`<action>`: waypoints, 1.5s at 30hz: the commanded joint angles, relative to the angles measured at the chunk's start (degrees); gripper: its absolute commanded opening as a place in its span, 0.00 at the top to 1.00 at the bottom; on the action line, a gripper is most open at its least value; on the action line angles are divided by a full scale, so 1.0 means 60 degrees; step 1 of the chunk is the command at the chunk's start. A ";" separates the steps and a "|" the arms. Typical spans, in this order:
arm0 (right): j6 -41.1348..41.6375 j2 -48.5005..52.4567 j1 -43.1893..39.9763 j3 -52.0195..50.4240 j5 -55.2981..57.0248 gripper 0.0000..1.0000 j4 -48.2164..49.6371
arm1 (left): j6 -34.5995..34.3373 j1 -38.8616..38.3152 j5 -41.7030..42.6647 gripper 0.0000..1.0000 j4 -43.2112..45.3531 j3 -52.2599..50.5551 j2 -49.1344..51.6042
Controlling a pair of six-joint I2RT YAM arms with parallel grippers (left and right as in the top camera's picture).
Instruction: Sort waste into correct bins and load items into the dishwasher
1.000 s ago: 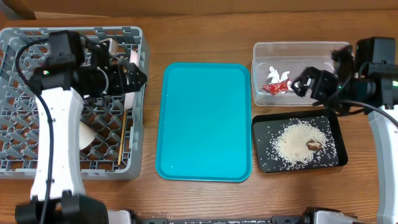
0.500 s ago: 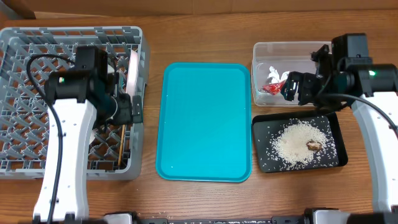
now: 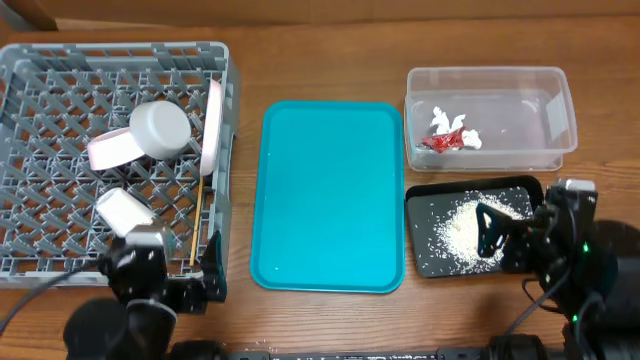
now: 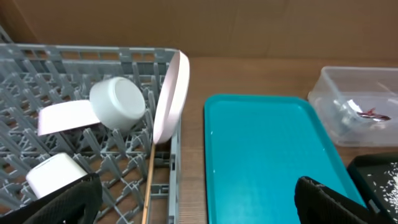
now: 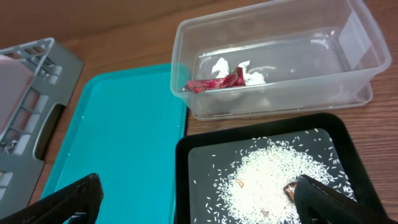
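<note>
The chopsticks (image 3: 199,222) lie inside the dish rack (image 3: 120,48), against its 3 o'clock wall. In the overhead view their long axis runs from 12 to 6 o'clock, and the far end is tucked below the plate (image 3: 211,125), which stands on edge. An upturned bowl (image 3: 160,127) rests just at 9 o'clock of the plate. The left gripper (image 4: 196,208) is placed just at 9 o'clock of the chopsticks' near end, over the rack's near part, and is the nearer arm. Its fingers (image 4: 59,202) are spread wide with nothing between them. The right gripper (image 5: 199,205) is well apart toward 3 o'clock, over the black tray (image 3: 420,195) carrying the rice (image 3: 462,228), and is likewise spread and empty. The wrapper (image 3: 443,142) lies in the clear tub (image 3: 490,70). No item is seen on the teal tray (image 3: 330,195).
</note>
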 commanded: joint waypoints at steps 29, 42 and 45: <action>-0.0106 -0.2721 -0.0007 -0.3111 0.0153 0.00 0.3697 | 0.0182 -0.0018 0.0102 0.00 -0.2255 -0.0266 -0.0437; -0.0015 -0.5508 0.0182 -0.8200 0.0430 0.00 1.0502 | 0.0182 -0.0018 0.0102 0.00 -0.2255 -0.0266 -0.0437; -0.0015 -0.5508 0.0182 -0.8870 0.0648 0.00 1.1271 | 0.0182 -0.0018 0.0102 0.00 -0.2255 -0.0266 -0.0437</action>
